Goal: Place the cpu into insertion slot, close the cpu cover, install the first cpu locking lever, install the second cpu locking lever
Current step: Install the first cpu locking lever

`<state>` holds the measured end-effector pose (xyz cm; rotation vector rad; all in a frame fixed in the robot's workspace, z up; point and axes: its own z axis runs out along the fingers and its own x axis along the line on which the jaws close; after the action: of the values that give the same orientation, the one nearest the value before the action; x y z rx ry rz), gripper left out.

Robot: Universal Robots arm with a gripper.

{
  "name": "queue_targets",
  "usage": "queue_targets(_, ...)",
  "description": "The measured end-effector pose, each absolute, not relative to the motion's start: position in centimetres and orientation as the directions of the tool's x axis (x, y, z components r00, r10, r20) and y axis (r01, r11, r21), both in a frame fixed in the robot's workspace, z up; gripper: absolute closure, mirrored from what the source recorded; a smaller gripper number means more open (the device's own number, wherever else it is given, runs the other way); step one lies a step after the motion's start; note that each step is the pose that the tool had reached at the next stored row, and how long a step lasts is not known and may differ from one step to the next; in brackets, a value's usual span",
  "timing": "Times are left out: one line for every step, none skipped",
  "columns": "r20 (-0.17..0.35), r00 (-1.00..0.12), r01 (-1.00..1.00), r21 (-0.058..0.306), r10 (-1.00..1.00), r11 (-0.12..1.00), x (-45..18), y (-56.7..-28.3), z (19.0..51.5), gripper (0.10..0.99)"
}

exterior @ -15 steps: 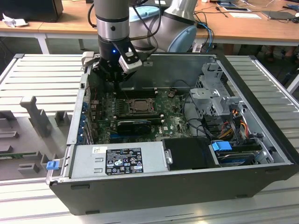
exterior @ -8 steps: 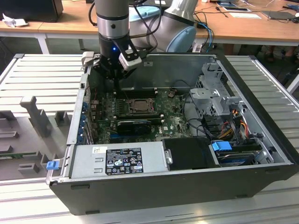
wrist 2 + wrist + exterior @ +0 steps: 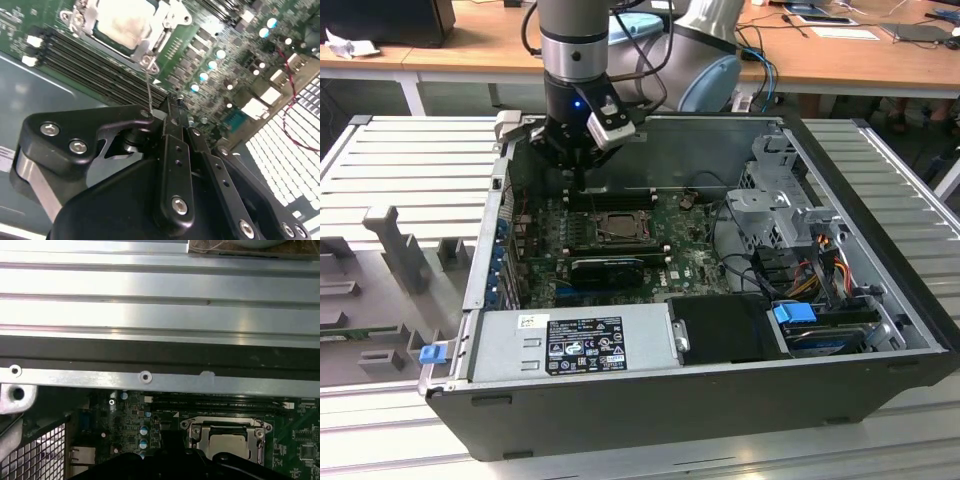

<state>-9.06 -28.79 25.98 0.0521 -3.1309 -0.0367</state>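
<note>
Second wrist view: cpu (image 3: 120,22) seated pale face up, framed by the cpu cover (image 3: 167,20) lying flat over its edges. Placement and cover closing judged complete. Same arrangement in the first wrist view, and in the exterior view at the insertion slot (image 3: 595,228) near the middle of the board.

Step in hand, by judgement: locking-lever stage. Thin locking lever (image 3: 148,87) rising from the socket corner toward the gripper (image 3: 172,104). Fingers pressed together at the tips, nothing visibly pinched between them. Lever just beside the fingertips; contact impossible to confirm. Second lever not made out.

Requirements of this step, by judgement:
- steady downward pressure on the rod, then a sideways sweep under its retaining hook
- closed fingertips kept square on the thin wire, since it looks springy and liable to slip off
- clearance from the memory slots (image 3: 85,62) running just beside the socket

Surroundings, working outward: green motherboard (image 3: 685,255) carrying a long black card (image 3: 608,267) beside the socket; open computer case (image 3: 720,390) lying on its side, with power supply (image 3: 570,340) along the near wall and drive cage (image 3: 770,190) with loose cables toward the exterior view's right. Case resting on a grooved aluminium table (image 3: 400,160) — wooden desks (image 3: 470,45) behind
</note>
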Motion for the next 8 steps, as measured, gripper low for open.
queue_targets(0.01,-0.999,-0.033,0.024,-0.033,0.999,-8.8,-28.8,26.0,0.98)
queue_targets(0.01,-0.999,-0.033,0.024,-0.034,0.999,-8.4,-28.8,26.0,0.98)
queue_targets(0.01,-0.999,-0.033,0.024,-0.033,0.999,-8.1,-28.8,26.0,0.98)
queue_targets(0.01,-0.999,-0.033,0.024,-0.033,0.999,-7.7,-28.8,25.9,0.98)
queue_targets(0.01,-0.999,-0.033,0.024,-0.034,0.999,-7.4,-28.8,25.9,0.98)
queue_targets(0.01,-0.999,-0.033,0.023,-0.033,0.999,-7.0,-28.8,25.9,0.98)
queue_targets(0.01,-0.999,-0.033,0.024,-0.033,0.999,-6.7,-28.8,25.8,0.98)
queue_targets(0.01,-0.999,-0.033,0.024,-0.033,0.999,-6.3,-28.8,25.8,0.98)
